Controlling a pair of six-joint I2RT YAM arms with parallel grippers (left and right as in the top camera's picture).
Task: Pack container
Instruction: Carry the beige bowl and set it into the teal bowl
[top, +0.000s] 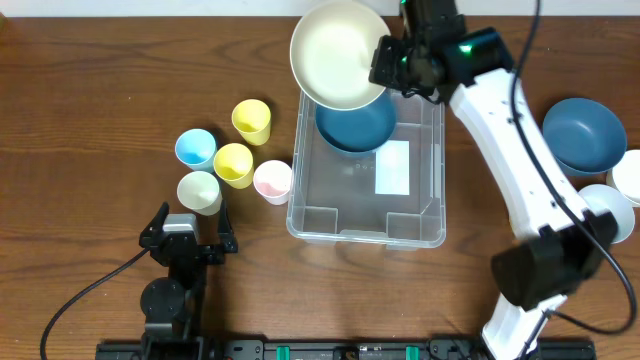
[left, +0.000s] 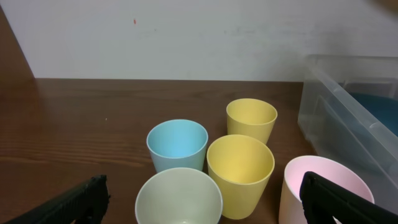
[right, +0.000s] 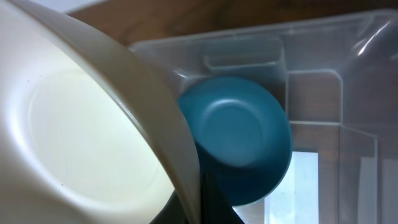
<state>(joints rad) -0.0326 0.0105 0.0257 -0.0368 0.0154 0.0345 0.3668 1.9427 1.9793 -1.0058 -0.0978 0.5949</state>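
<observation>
If the cream bowl (top: 338, 52) is let go where it hangs now, it may be dropped onto the wall of the container (top: 340, 200). It is held over the container's far left corner, and part of it sticks out past the rim. It could then be tipped out onto the desk (top: 90, 100) or be left leaning on the wall. The bowl is held only by its rim, so it could also slip out of the grip before it is set down. A blue bowl (top: 357, 125) is already seen inside, at the far end of the container. The cream bowl could be bumped against it if it is lowered crooked, and no neat stack would be made.

The right gripper (top: 385, 62) is clamped on the rim of the cream bowl, above the far wall of the container. The container is set in the middle of the desk, below this gripper and reaching back toward the near edge. The left gripper (top: 192, 222) is spread apart with nothing in it. It is by the near edge of the desk, left of the container, with the small cups (top: 232, 163) just beyond it.
</observation>
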